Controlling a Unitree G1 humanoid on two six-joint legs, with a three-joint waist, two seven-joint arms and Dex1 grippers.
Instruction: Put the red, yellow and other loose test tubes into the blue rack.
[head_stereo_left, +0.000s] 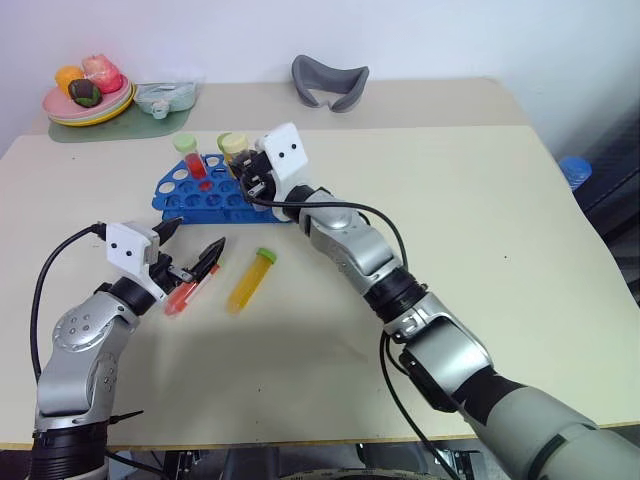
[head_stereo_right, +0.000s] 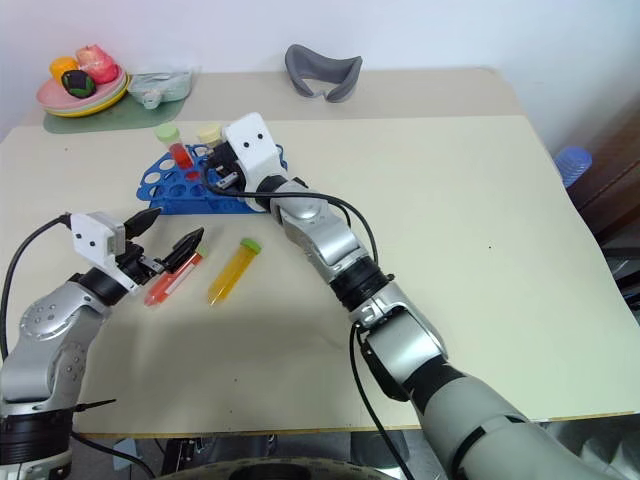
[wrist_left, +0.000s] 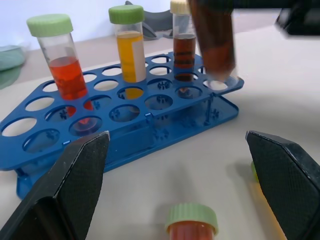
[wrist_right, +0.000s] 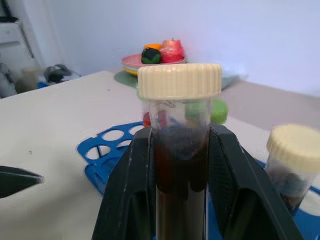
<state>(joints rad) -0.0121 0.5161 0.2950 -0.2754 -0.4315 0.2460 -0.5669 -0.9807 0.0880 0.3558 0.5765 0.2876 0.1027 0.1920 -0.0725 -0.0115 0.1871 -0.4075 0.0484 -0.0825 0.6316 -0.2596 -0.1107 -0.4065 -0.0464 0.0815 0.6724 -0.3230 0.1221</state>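
On the tabletop, toward its far left part, sits the blue rack (head_stereo_left: 205, 190). 3 capped tubes stand upright in its holes: 1 with red liquid (wrist_left: 64, 70), 1 with yellow liquid (wrist_left: 131, 55) and 1 with dark brown liquid (wrist_left: 184, 45).

The right arm reaches forward and to the left across the tabletop, all the way to the rack. The right gripper (wrist_right: 180, 150) is squeezed tight on the dark tube (wrist_right: 180, 165), which has a pale yellow cap. The black fingers (wrist_right: 127, 185) press on both sides of it, just under the cap. In the left wrist view the pointy tip of this tube hangs right over a hole at the end of the rack.

The left arm is bent near the left edge of the tabletop, and its gripper points toward the rack. The left gripper (head_stereo_left: 190, 250) has its fingers spread wide and holds nothing. Just below it the loose red tube (head_stereo_left: 190, 290) lies flat on the tabletop. Right beside that, the loose yellow tube (head_stereo_left: 250, 280) with a green cap lies flat too, nearer the middle.
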